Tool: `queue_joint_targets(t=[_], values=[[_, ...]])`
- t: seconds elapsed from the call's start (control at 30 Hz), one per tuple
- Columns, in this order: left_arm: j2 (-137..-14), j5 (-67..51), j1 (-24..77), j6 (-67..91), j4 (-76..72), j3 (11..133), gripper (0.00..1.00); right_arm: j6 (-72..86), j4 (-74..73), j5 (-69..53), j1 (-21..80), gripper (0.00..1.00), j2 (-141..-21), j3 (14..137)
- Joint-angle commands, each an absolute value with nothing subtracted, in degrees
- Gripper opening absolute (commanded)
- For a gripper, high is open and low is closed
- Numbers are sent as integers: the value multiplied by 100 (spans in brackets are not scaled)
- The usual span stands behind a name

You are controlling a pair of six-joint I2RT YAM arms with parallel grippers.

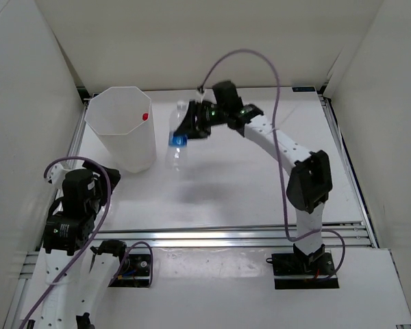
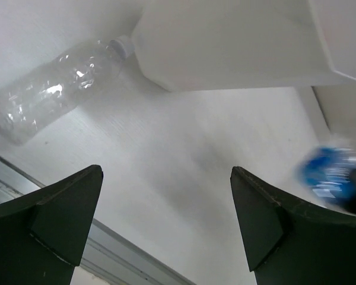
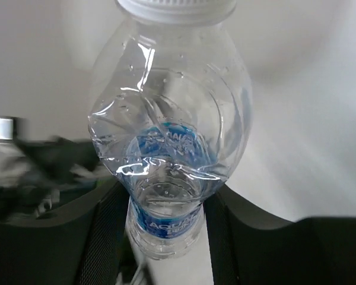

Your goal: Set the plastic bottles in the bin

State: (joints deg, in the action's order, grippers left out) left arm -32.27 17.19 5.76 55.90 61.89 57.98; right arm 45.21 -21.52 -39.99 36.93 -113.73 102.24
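Observation:
My right gripper [image 1: 190, 125] is shut on the blue-label bottle [image 1: 177, 139] and holds it in the air just right of the white octagonal bin [image 1: 123, 130]. In the right wrist view the bottle [image 3: 169, 136] sits between my fingers [image 3: 110, 237], white cap away from me. A red cap [image 1: 145, 117] shows inside the bin. My left gripper [image 2: 166, 202] is open and empty, high over the table. An unlabelled clear bottle [image 2: 53, 89] lies ahead of it against the bin's base [image 2: 237, 47]. The black-cap bottle is out of view.
A metal rail [image 1: 246, 235] crosses the table's near edge and also shows under my left fingers in the left wrist view [image 2: 124, 255]. White walls enclose the table on three sides. The right arm's purple cable [image 1: 277, 82] loops above the table.

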Motion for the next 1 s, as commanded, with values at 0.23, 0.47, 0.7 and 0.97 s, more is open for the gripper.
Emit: queue_joint_targets(t=[0.23,0.47,0.7,0.97], values=[[-3629,3462,589,6109,6724,5720,100,4106,-327,-2112,4069,29,-12313,14169],[-4358,4824,589,5574,6734,6240,100,2366,-158,-1916,4535,42,-13024,14624],[-5281,5493,536,5142,6417,6688,100,1170,-96,-1627,4676,57,-13150,14836],[-5599,5336,124,4597,5609,6145,100,1289,-853,-623,4492,100,-10743,13564]])
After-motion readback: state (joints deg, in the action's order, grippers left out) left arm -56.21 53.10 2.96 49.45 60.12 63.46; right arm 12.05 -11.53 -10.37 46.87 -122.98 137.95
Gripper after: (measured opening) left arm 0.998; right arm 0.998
